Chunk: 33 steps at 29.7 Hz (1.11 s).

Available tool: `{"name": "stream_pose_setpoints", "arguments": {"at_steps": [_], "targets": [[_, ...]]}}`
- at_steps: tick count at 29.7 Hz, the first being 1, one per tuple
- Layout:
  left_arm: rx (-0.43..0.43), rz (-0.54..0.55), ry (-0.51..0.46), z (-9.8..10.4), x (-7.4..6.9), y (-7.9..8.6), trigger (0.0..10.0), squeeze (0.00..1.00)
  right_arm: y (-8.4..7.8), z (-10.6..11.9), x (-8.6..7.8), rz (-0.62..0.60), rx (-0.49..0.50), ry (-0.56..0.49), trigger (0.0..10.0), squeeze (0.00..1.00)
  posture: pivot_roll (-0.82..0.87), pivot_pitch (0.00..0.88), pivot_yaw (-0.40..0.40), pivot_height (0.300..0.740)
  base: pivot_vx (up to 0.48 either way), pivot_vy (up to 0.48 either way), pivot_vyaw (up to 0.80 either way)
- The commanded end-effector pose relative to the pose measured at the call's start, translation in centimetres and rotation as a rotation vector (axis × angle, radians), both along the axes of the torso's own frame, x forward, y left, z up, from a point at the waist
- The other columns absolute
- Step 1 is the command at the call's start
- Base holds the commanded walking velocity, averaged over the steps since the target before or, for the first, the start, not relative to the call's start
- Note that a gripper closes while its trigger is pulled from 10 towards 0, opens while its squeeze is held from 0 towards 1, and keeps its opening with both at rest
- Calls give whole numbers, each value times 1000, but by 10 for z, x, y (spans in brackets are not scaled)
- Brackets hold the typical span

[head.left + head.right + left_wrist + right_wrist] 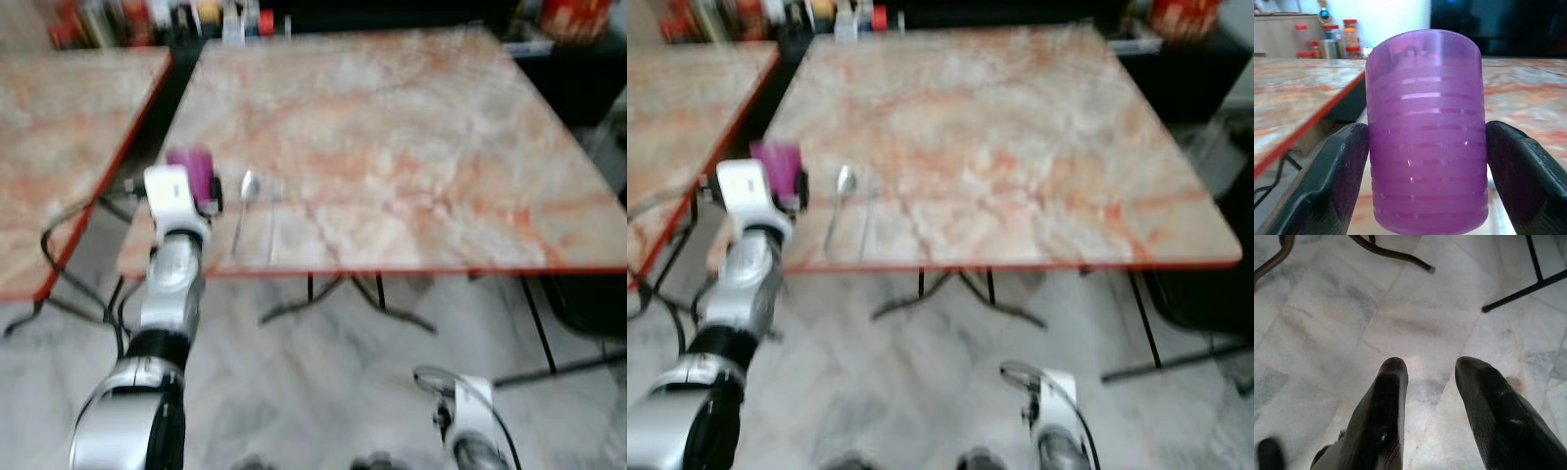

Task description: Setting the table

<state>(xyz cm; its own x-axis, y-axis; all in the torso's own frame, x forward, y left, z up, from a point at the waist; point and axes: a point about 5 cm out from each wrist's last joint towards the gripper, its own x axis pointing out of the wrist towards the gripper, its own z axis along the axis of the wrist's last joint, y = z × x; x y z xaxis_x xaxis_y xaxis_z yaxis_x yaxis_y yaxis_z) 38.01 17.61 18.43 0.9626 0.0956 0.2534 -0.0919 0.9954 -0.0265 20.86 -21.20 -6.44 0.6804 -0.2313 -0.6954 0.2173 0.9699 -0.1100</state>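
Now the purple cup [1426, 132] hangs above the table's [411, 147] front left corner, clasped between the left gripper's [1427, 181] two fingers. At the cup's three o'clock lies a spoon [245, 201]. Right gripper [1432, 382] hangs spread over the floor [1327, 308].

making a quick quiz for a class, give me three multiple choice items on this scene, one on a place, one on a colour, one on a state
1. Where does the spoon lie?
A. on the floor
B. on the marble table near its front edge, right of the cup
C. inside the cup

2. What colour is the cup?
A. purple
B. green
C. white

3. What is the left claw doing?
A. hanging idle over the floor
B. pinching the spoon
C. closed on the cup

Key: 1 B, the eye views show the spoon on the tabletop beside the cup. 2 A, translucent purple in the left wrist view. 3 C, both black fingers press the cup's sides.
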Motion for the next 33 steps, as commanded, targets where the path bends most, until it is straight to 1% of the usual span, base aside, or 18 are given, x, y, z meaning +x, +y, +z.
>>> {"name": "stream_pose_setpoints", "arguments": {"at_steps": [1, 14, 23, 30, 33], "targets": [[-5, 29, -2, 1, -2, 12, 10000, 0, 8, -3, -3, 2, 26, 12, 10000, 0, -56, 123, 29, 740, 0, 480, 0], [3, 26, 1, 1, -4, 17, 10000, 0, 9, -5, -6, 1, 36, 26, 10000, 0, -48, 96, 40, 740, 0, 480, 0], [6, 18, 6, 0, -5, 17, 10000, 0, 10, -6, -7, 2, 37, 28, 10000, 0, -46, 88, 39, 740, 0, 480, 0], [6, 20, 5, 2, -5, 17, 10000, 0, 9, -4, -3, 2, 38, 13, 10000, 0, -39, 114, 38, 740, 0, 480, 0], [6, 17, 2, 2, -5, 17, 10000, 0, 9, -2, 0, -1, 41, 2, 10000, 0, -38, 123, 36, 740, 0, 275, 0]]}}
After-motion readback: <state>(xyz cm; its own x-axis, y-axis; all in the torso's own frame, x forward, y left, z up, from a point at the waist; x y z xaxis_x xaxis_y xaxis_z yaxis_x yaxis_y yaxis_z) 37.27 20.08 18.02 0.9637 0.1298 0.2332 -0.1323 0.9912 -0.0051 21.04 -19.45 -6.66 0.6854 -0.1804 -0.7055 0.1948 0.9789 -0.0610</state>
